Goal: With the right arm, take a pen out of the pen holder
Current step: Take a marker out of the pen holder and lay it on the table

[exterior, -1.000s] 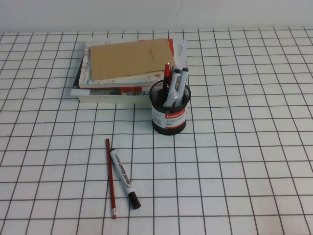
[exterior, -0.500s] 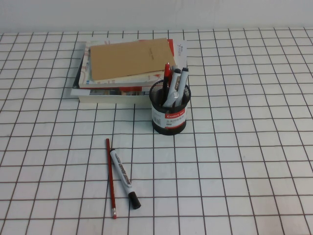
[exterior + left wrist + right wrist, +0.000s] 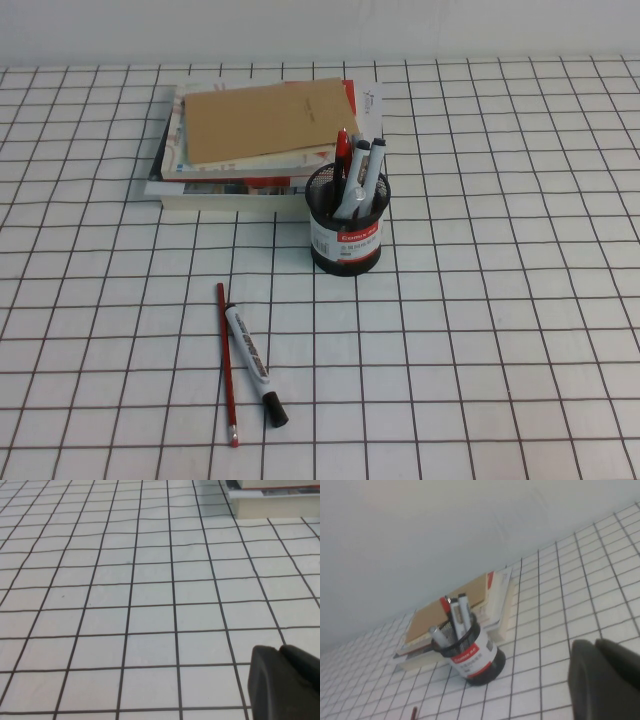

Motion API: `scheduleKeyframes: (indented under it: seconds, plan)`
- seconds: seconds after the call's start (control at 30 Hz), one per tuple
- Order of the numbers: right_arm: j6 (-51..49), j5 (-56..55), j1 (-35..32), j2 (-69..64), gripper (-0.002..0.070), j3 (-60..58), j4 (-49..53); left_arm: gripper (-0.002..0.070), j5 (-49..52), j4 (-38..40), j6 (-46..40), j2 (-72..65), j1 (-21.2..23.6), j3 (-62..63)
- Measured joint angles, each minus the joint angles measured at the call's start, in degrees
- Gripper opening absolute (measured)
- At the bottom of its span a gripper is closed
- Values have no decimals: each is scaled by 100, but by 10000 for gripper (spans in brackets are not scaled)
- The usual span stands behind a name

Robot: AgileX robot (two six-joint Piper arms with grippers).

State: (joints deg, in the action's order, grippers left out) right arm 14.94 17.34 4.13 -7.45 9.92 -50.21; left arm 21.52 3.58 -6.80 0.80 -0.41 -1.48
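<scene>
High view shows the pen holder (image 3: 346, 225) upright on the gridded table (image 3: 500, 300), just before the book stack (image 3: 260, 140), pens (image 3: 362, 172) inside; left wrist view shows the left gripper (image 3: 281, 655) over the table, state indeterminable; right wrist view shows the right gripper (image 3: 598, 652) pressed together, apart from the holder.

Table (image 3: 500, 300) white with black grid lines. Pen holder (image 3: 346, 228) black mesh, white-and-red label; pens (image 3: 372, 170) inside grey, plus a red pen (image 3: 342, 150). Loose pencil (image 3: 227, 365) red, marker (image 3: 254, 362) white with black cap, top book (image 3: 268, 120) tan.
</scene>
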Motion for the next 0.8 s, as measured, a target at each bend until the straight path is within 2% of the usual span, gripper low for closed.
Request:
scheduleKeyframes:
  seconds: [0.4, 0.63, 0.73, 0.8]
  plan:
    - [10, 1354, 0, -3375, -16, 2010, 1313, -5, 0, 0, 0, 0, 0, 0]
    - [412, 1517, 17, -4476, -16, 2564, 1378, -5, 0, 0, 0, 0, 0, 0]
    - [436, 1345, 309, -4796, -16, 2706, 1463, -5, 0, 0, 0, 0, 0, 0]
    - [436, 1049, 845, -5106, -17, 2852, 1462, -5, 0, 0, 0, 0, 0, 0]
